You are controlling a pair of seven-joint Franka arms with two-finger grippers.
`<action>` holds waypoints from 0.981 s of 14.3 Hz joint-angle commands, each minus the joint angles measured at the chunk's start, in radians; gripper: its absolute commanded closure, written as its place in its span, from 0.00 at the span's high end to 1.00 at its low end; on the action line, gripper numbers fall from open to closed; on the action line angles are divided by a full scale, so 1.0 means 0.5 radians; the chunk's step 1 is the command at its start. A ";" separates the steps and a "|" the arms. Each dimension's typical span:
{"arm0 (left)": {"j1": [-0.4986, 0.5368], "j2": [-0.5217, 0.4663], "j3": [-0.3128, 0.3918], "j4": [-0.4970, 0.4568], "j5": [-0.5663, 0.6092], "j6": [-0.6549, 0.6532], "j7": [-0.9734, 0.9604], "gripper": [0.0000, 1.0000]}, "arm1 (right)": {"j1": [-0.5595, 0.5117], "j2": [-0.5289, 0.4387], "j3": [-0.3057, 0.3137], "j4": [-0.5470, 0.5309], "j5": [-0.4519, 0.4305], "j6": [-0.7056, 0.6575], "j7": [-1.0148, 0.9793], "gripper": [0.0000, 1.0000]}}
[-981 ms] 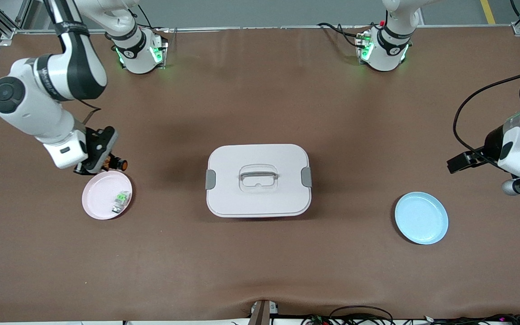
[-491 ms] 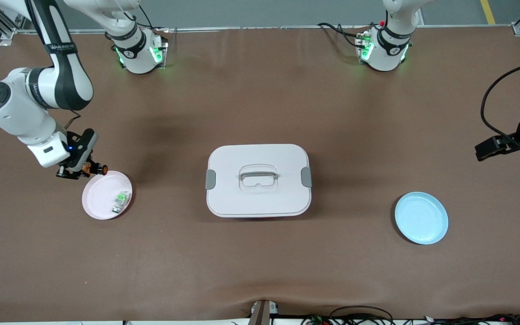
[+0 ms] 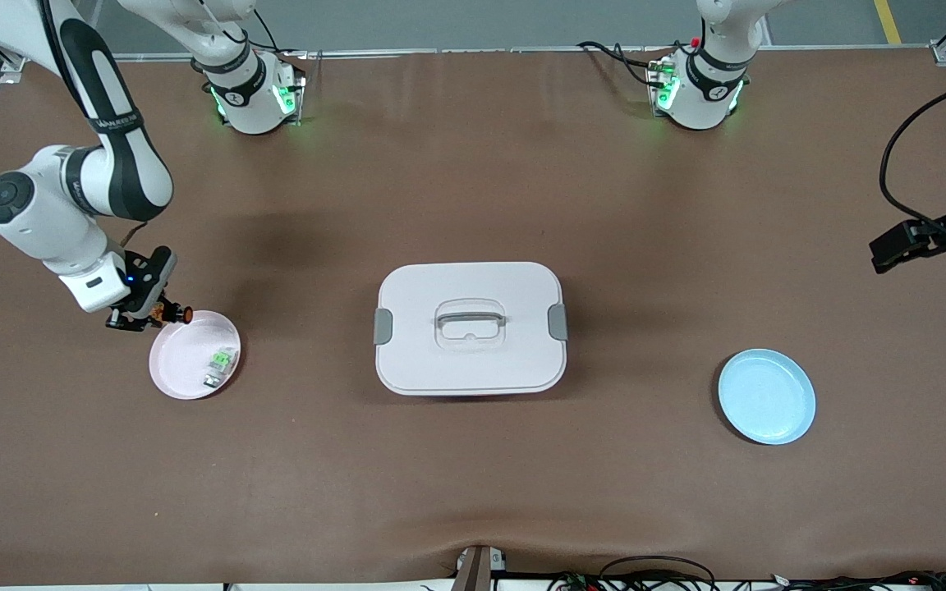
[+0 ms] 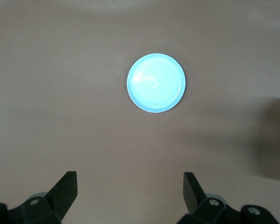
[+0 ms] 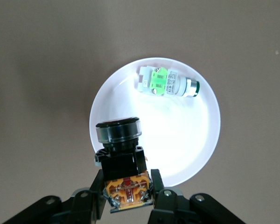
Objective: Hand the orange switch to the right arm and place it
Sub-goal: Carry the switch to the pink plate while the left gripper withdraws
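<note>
Since a few seconds ago we see the right gripper (image 3: 150, 316) carry the orange switch (image 3: 171, 313), pinched tight, over the pink plate (image 3: 185, 373), while the left gripper (image 4: 130, 193) waits wide open above the table's left-arm end

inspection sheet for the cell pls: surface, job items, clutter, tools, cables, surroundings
surface: brown table cover, smooth at the camera edge.
job's things: orange switch held over the rim of the pink plate; green-and-white switch lies in that plate.
clutter: lidded white box mid-table; blue plate, nothing seen in it.
tools: right tool shut on the orange switch; left tool open, waiting above the table's left-arm end.
cables: black cable along the left arm; cable bundle at the camera edge.
surroundings: grey floor past the bases.
</note>
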 commanded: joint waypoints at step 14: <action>-0.666 -0.455 0.824 -0.496 -0.403 0.133 0.273 1.00 | -0.079 0.419 0.062 0.204 0.115 0.228 -0.043 0.00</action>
